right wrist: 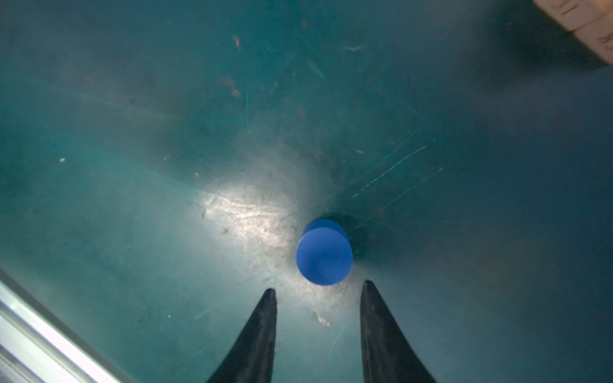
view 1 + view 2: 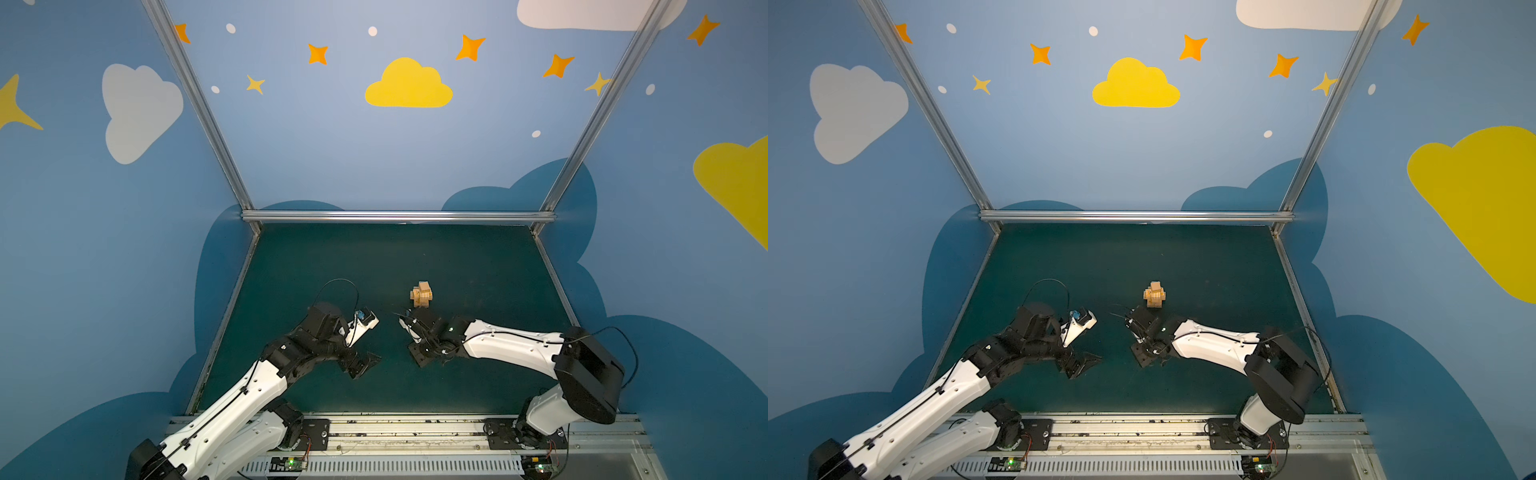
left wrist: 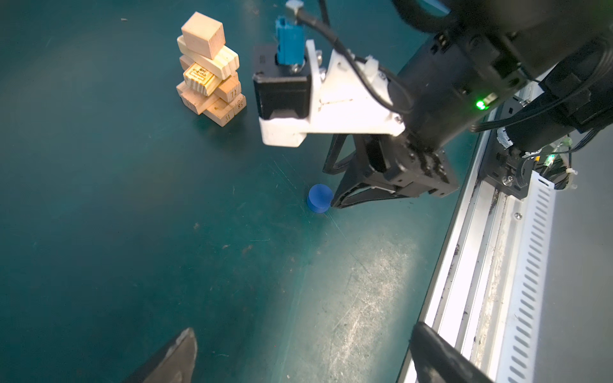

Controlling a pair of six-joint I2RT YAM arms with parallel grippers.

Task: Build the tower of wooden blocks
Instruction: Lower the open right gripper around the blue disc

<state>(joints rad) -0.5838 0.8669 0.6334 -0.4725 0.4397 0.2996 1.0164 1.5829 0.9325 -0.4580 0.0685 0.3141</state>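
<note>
The wood block tower (image 2: 421,296) (image 2: 1154,295) stands mid-table, a crosswise pile of tan bars (image 3: 212,83) topped by a tan cube (image 3: 203,33). A blue round piece (image 3: 320,198) (image 1: 324,255) lies flat on the green mat nearer the front. My right gripper (image 1: 318,286) (image 2: 419,357) hangs just above and in front of the blue piece, with its fingers apart and nothing between them. Its fingertips (image 3: 335,203) are beside the piece. My left gripper (image 3: 303,331) (image 2: 368,362) stands wide open and empty over bare mat, left of the right gripper. In both top views the blue piece is hidden.
An aluminium rail (image 3: 481,265) (image 1: 39,331) runs along the table's front edge, close to both grippers. Blue painted walls and a metal frame (image 2: 397,216) close the table at the back and sides. The tower's corner (image 1: 593,30) shows at the edge of the right wrist view.
</note>
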